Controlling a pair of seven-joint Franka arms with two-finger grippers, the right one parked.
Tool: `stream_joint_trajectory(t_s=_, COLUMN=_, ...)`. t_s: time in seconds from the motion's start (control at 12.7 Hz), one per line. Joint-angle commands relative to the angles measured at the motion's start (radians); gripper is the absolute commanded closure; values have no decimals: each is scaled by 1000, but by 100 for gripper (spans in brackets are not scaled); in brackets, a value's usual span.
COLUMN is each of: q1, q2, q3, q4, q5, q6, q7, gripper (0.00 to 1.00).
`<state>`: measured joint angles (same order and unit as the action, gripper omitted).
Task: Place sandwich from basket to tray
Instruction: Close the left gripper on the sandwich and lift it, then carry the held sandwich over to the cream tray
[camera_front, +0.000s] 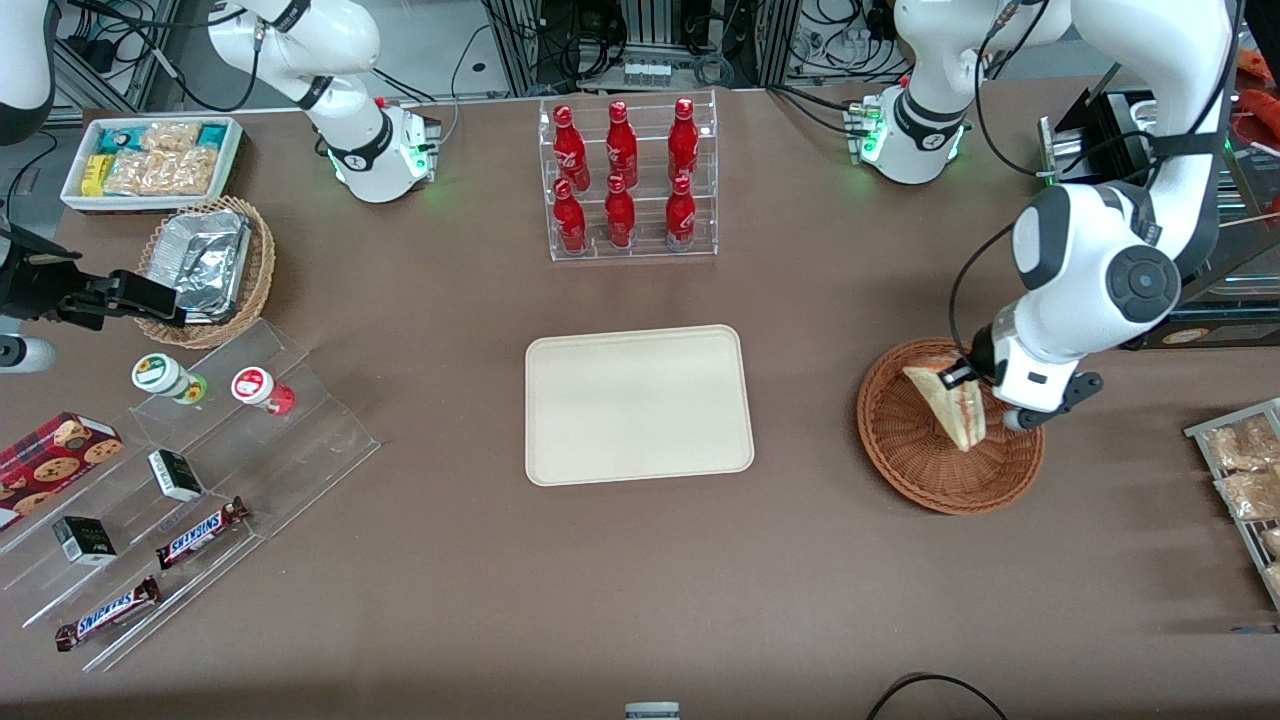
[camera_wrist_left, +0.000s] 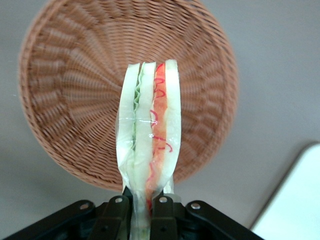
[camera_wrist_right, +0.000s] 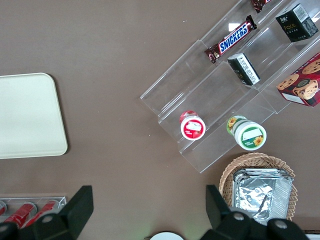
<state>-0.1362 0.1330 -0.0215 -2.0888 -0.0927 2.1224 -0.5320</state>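
My left arm's gripper is shut on the sandwich, a pale wrapped wedge with red, orange and green layers, and holds it lifted just above the reddish-brown wicker basket. In the left wrist view the sandwich stands edge-on, pinched at its narrow end by the gripper, with the empty basket below it. The cream-beige tray lies flat and empty at the table's middle, beside the basket toward the parked arm's end; a corner of the tray shows in the left wrist view, and it shows in the right wrist view.
A clear rack of red bottles stands farther from the front camera than the tray. Toward the parked arm's end are a tan basket with a foil container, a white snack tub and an acrylic stand with candy bars. Snack packets lie at the working arm's end.
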Motion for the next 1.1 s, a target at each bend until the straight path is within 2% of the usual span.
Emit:
stream_joint_trajectory(t_s=0.0, q1=-106, q2=-3, q3=-2, q4=10, q5=5, q6=-21, q7=-2, gripper=100)
stream_joint_trajectory(t_s=0.39, q1=-295, q2=45, q3=-3, q4=59, q5=2, q6=-13, q7=-66, gripper=100)
stream_joint_trajectory(t_s=0.71, q1=-449, q2=209, q3=-2, q4=231, q5=1, q6=-18, q7=-216, gripper=100)
stream_joint_trajectory(t_s=1.02, q1=-543, q2=389, q3=-2, q4=442, q5=-10, q6=-18, q7=-287, gripper=100)
